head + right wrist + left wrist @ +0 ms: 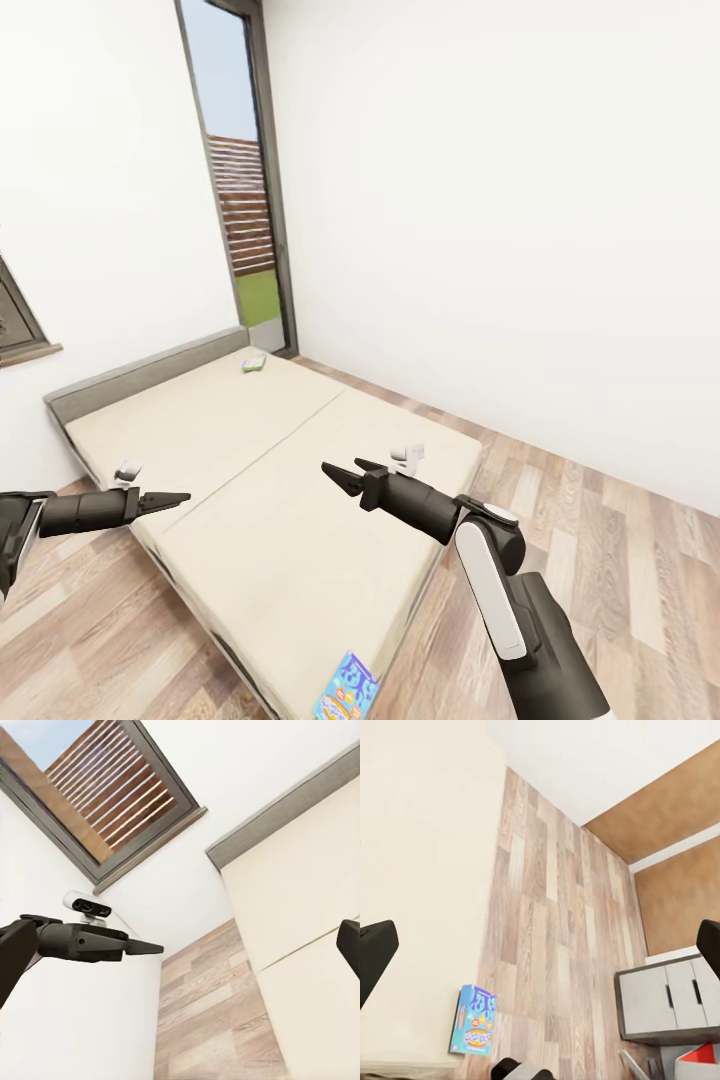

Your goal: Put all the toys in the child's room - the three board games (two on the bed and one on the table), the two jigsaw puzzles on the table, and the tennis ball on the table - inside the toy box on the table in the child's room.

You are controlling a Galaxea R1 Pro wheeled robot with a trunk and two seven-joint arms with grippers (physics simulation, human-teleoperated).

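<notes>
While both arms were held empty over bed (300, 520), jaws parted: blue board game (348, 690) seen at bed's near corner, right gripper (345, 476) nearer; green-white board game (254, 364) by headboard corner.

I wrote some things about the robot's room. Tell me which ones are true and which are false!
1. A blue board game lies at the near edge of the bed. True.
2. The right gripper is holding a tennis ball. False: it is open and holds nothing.
3. A small green-white box lies on the bed near the headboard. True.
4. The floor is covered in blue carpet. False: it is wood planks.
5. The left gripper is pressing on the blue board game. False: it hangs in the air, far from the game.
</notes>
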